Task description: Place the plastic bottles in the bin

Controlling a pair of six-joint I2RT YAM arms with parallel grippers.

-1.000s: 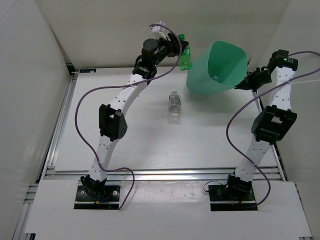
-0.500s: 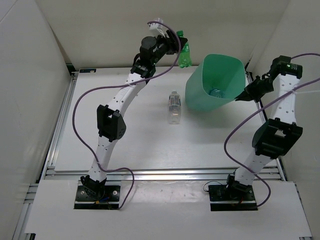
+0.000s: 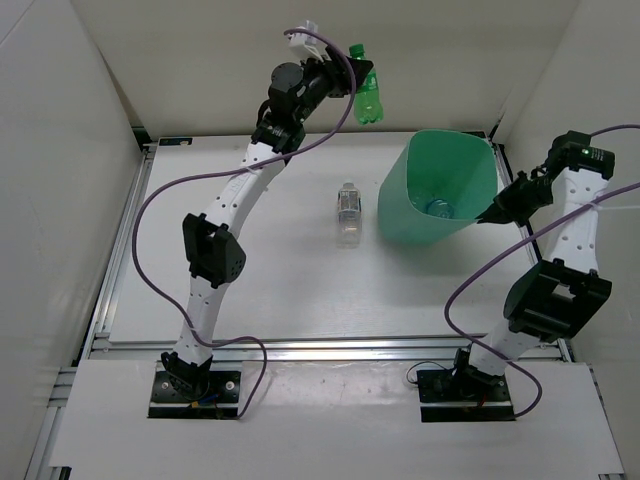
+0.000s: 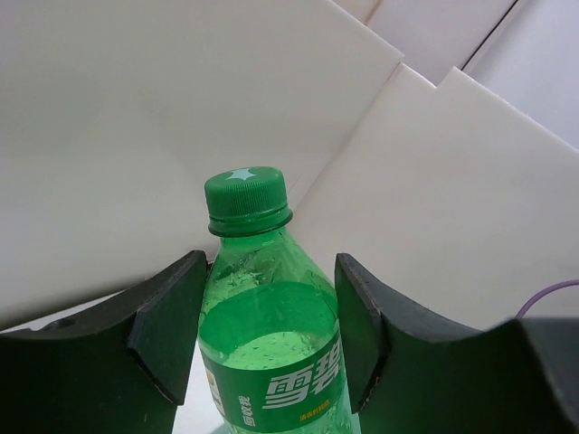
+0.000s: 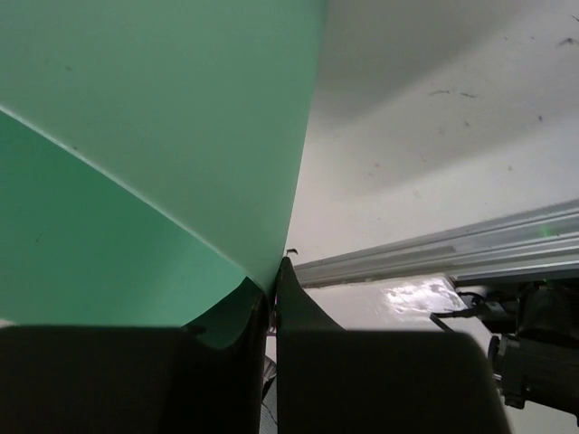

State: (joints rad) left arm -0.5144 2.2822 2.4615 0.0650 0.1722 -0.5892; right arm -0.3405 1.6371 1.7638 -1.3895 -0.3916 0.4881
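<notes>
My left gripper [image 3: 352,88] is shut on the translucent green bottle [image 3: 366,97] and holds it high at the back, left of the bin. In the left wrist view the green bottle [image 4: 271,344] sits between the two fingers [image 4: 172,316], cap up. My right gripper [image 3: 492,214] is shut on the right wall of the mint-green bin [image 3: 440,160], which stands nearly upright. In the right wrist view the bin wall [image 5: 154,136] is pinched between the fingers [image 5: 298,307]. A clear bottle with a blue cap [image 3: 437,208] lies inside the bin. A clear bottle [image 3: 348,213] lies on the table left of the bin.
White walls close in the back and both sides. An aluminium rail [image 3: 320,348] runs along the table's near edge, and it also shows in the right wrist view [image 5: 452,244]. Purple cables hang from both arms.
My left gripper rose with the green bottle. My right gripper moved toward the table's near edge, bringing the tilted bin nearly upright and nearer.
</notes>
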